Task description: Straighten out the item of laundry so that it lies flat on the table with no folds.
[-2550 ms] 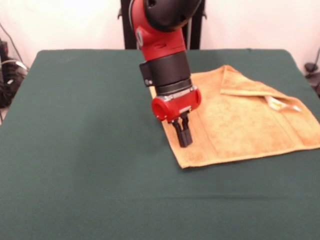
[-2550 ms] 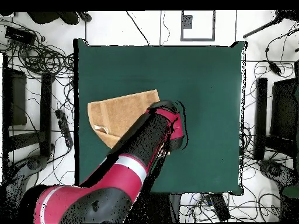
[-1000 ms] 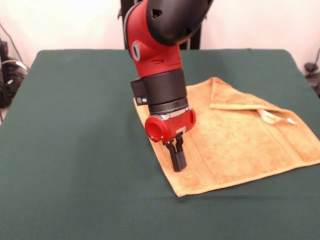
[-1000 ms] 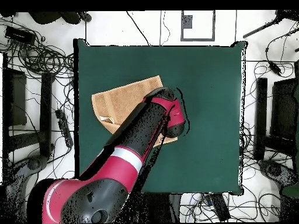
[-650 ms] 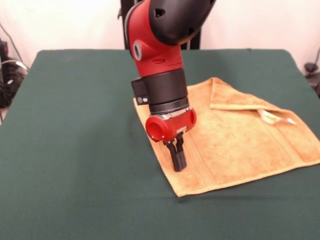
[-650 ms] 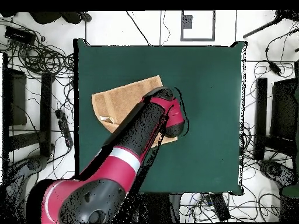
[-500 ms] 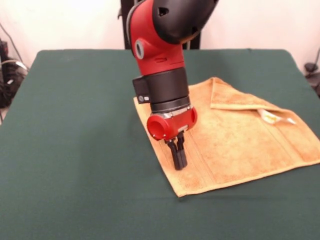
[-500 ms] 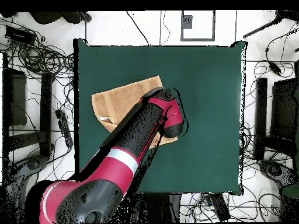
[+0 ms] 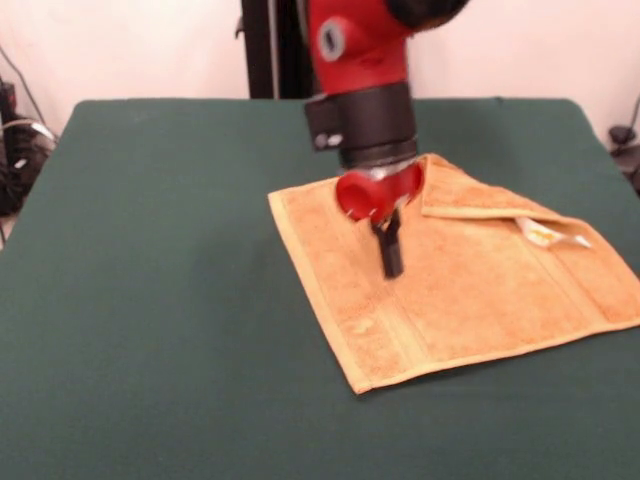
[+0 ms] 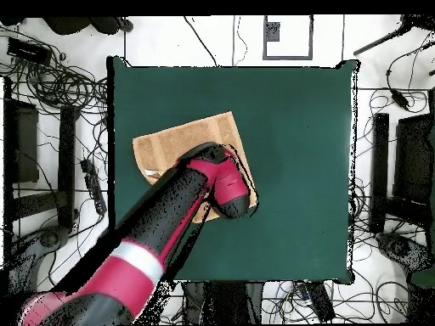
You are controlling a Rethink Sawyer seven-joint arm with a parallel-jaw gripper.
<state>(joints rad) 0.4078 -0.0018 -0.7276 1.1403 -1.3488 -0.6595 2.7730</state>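
Above the towel (image 9: 470, 285), whose far corner lies folded over, hover blurred jaws (image 9: 391, 258), seemingly closed.

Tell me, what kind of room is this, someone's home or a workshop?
Most likely a robotics lab, not a home. A red and black robot arm reaches over a green table that holds only an orange towel, and tangled cables and equipment stands surround the table.

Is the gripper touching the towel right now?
Cannot tell: in the front view the gripper overlaps the towel, showing neither contact nor gap; overhead, the arm hides it.
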